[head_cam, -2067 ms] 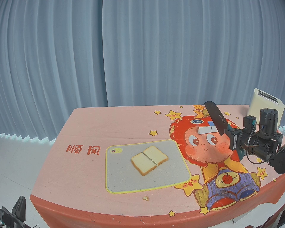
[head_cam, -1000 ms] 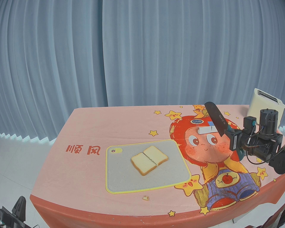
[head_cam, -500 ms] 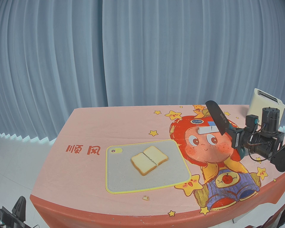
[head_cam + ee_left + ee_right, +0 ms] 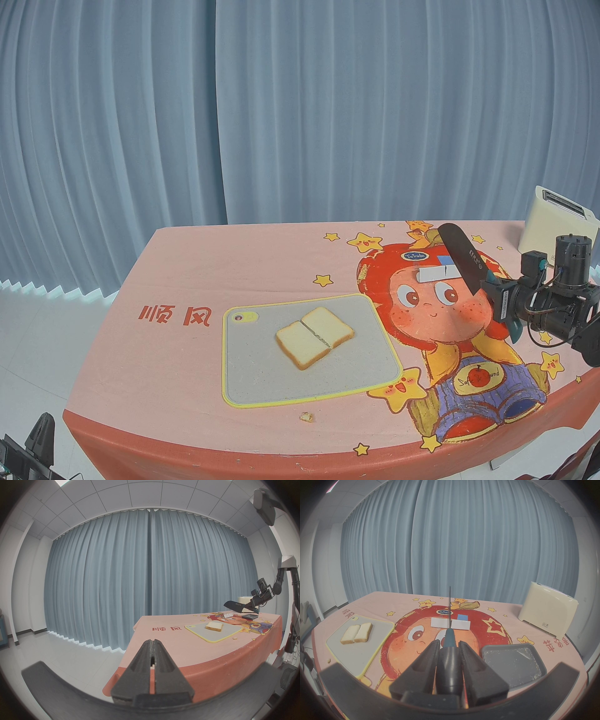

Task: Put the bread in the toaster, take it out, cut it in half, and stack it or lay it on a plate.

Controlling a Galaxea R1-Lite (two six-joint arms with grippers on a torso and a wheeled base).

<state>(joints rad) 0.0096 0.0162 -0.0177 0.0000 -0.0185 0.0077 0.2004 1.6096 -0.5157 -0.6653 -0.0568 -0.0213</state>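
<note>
Left gripper (image 4: 152, 647): well left of board (image 4: 250, 381), off the table (image 4: 206, 262), fingers pressed together. Bread (image 4: 314, 336): two halves side by side, touching, flat on board. Right gripper (image 4: 449, 645): right of board, above table, clamped on knife (image 4: 464, 256) handle, blade tilted up. Toaster (image 4: 555, 220): farther right of board.

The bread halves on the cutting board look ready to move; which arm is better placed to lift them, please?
Probably the left: the left gripper is shut and empty, near the table's left corner. The right gripper is shut on the knife and must set it down first.
</note>
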